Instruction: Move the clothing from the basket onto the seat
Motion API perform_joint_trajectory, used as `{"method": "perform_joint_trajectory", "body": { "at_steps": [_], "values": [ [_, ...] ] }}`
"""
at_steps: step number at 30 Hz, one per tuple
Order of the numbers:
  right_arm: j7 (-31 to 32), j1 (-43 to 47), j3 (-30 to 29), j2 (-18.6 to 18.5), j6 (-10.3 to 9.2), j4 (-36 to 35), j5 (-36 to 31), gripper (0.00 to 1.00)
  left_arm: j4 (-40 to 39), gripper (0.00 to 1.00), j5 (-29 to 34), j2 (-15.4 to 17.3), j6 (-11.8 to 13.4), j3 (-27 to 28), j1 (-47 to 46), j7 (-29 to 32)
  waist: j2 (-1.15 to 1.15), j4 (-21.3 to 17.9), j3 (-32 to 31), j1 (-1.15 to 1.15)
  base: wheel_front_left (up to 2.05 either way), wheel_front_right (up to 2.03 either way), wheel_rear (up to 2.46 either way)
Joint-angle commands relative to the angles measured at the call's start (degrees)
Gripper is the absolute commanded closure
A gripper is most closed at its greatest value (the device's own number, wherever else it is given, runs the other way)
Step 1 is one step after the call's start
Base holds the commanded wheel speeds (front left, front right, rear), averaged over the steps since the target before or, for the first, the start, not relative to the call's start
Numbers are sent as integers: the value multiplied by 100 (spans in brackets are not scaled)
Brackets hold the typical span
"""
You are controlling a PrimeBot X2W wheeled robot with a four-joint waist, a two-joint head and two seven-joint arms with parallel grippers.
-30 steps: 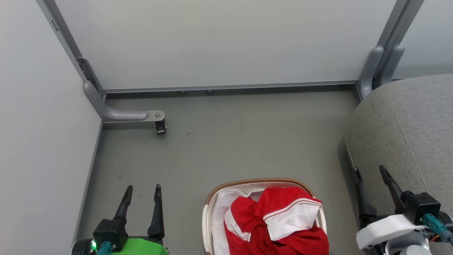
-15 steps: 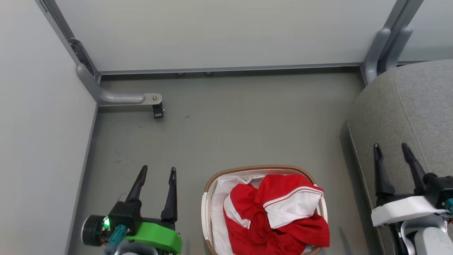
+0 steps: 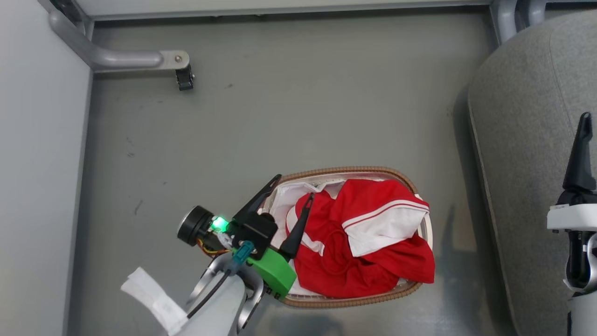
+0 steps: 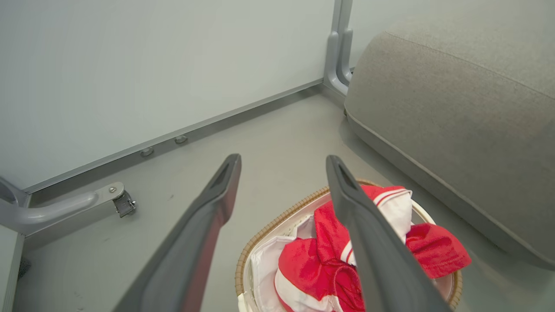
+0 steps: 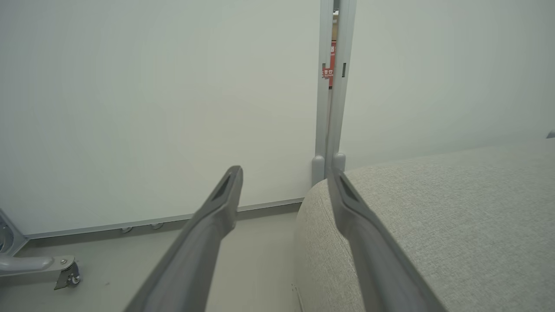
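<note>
The basket (image 3: 345, 170) stands on the floor, lined with a white sheet. The red clothing (image 3: 373, 252) with white panels lies heaped in it and droops over the right rim. My left gripper (image 3: 295, 186) is open above the basket's left end, one finger over the rim and the other over the clothing. In the left wrist view, the left gripper (image 4: 284, 160) points past the clothing (image 4: 312, 264) and basket (image 4: 269, 229). The grey seat (image 3: 522, 140) fills the right side. My right gripper (image 3: 588, 121) hovers over it; the right wrist view shows this gripper (image 5: 285, 172) open above the seat (image 5: 433, 216).
Pale partition walls close off the far side and the left. A grey bracket foot with a small black caster (image 3: 184, 79) juts out from the far left corner. Grey floor (image 3: 280, 116) lies beyond the basket. A narrow strip of floor separates basket and seat.
The head camera has tilted down. My left gripper has swung from the floor left of the basket to above its left end. My right gripper has shifted further over the seat.
</note>
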Motion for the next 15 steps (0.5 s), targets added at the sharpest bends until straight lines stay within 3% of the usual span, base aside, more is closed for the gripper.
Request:
{"method": "perform_joint_trajectory", "body": {
  "at_steps": [1, 9, 15],
  "values": [
    [-14, -125, -42, -22, -4, -69, 65, 0, 162, 0, 106, 33, -32, -162, -314, -6, 63, -276, 838, 0, 0, 0, 0],
    [-14, -607, 45, -19, -4, -445, 146, 0, 1260, 0, 75, 43, -41, -1653, -1478, -5, 63, -692, 1868, 0, 0, 0, 0],
    [-13, -961, 252, -19, -5, -727, 331, 0, 2124, 0, -21, 45, -41, -2426, -2244, -6, 63, -1048, 2621, 0, 0, 0, 0]
  ]
}}
